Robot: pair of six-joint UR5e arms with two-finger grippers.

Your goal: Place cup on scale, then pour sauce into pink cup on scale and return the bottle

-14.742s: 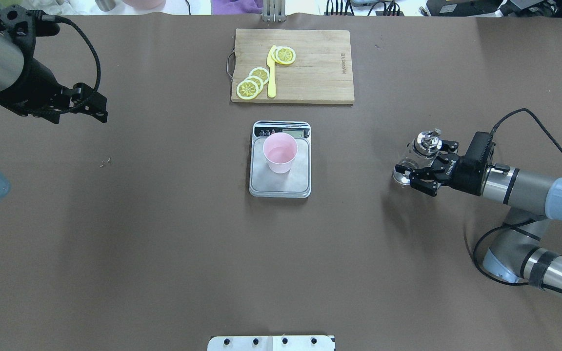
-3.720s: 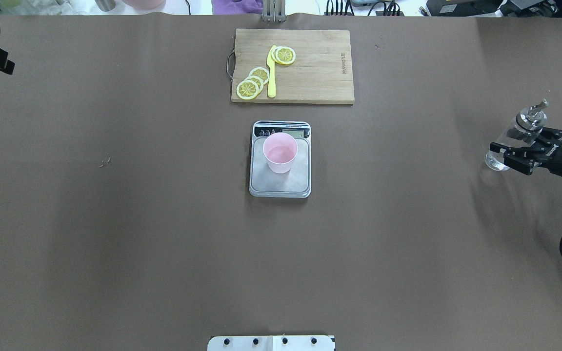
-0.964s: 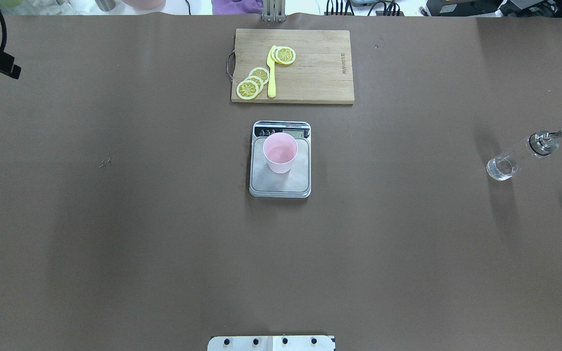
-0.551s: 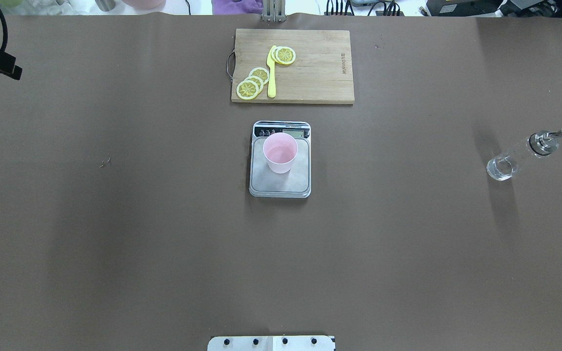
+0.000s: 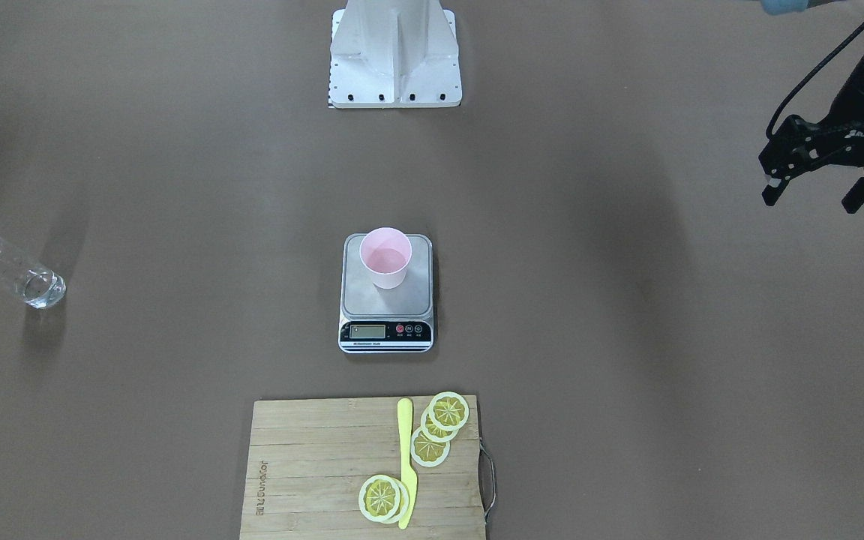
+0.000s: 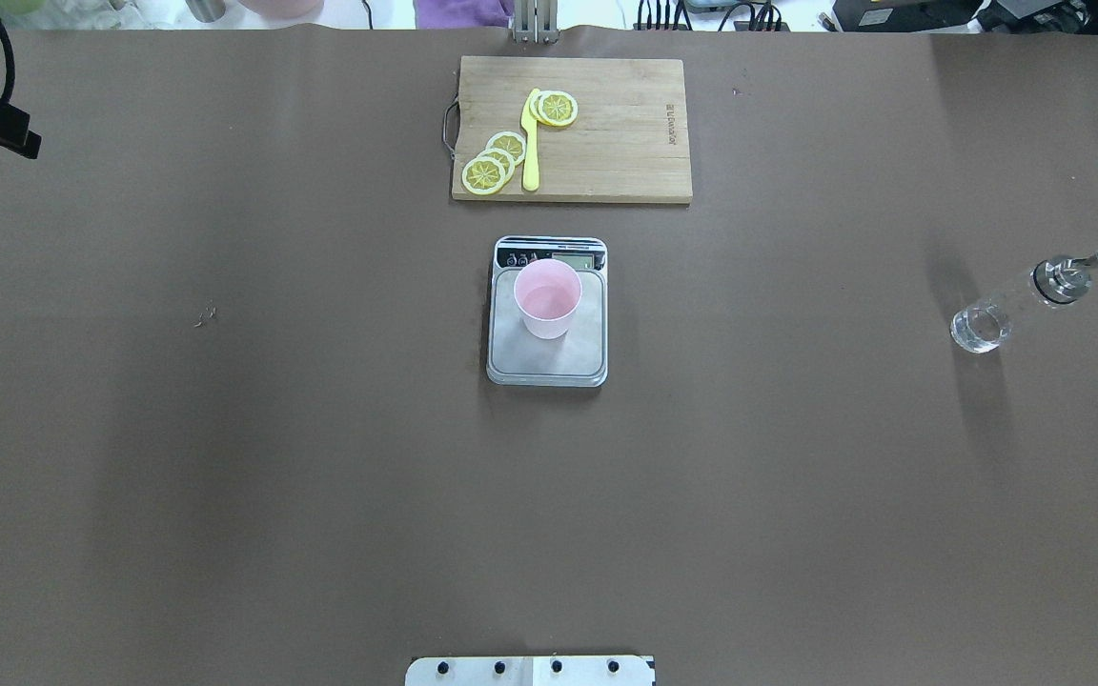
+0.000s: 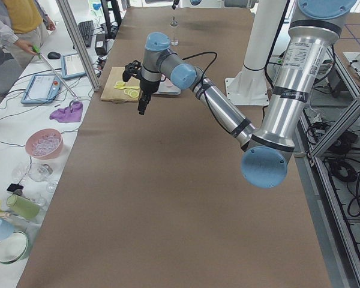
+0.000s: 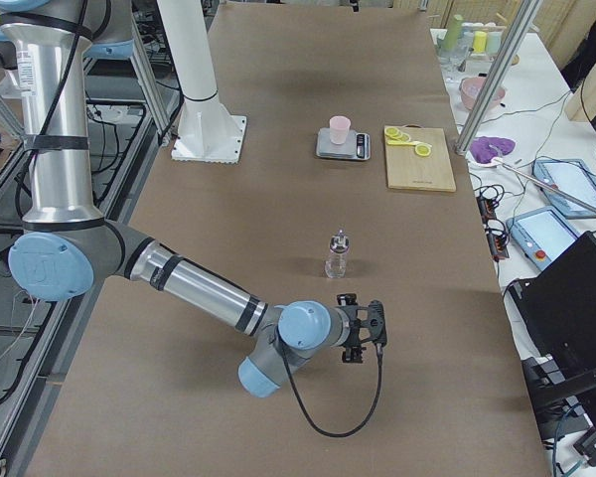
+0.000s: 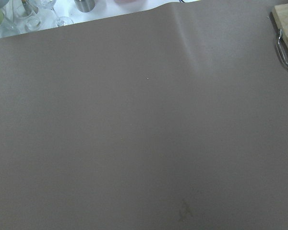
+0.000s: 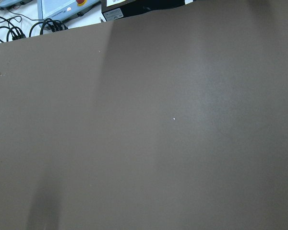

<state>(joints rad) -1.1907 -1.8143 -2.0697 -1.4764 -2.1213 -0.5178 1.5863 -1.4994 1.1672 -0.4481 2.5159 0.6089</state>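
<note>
Released by the right gripper (image 8: 364, 332) in the past few seconds, the bottle (image 6: 1014, 303) stands upright at the far right of the overhead view. It is well apart from the scale (image 6: 549, 360) at centre, where the pink cup (image 6: 547, 297) sits on the platform. The right gripper shows in the right view, its jaws wide open. The left gripper (image 5: 809, 202) hangs wide open and empty, upper right in the front view. Just above the scale in the overhead view, a cutting board (image 6: 616, 143) holds lemon slices (image 6: 484, 174) and a yellow knife (image 6: 531, 157).
</note>
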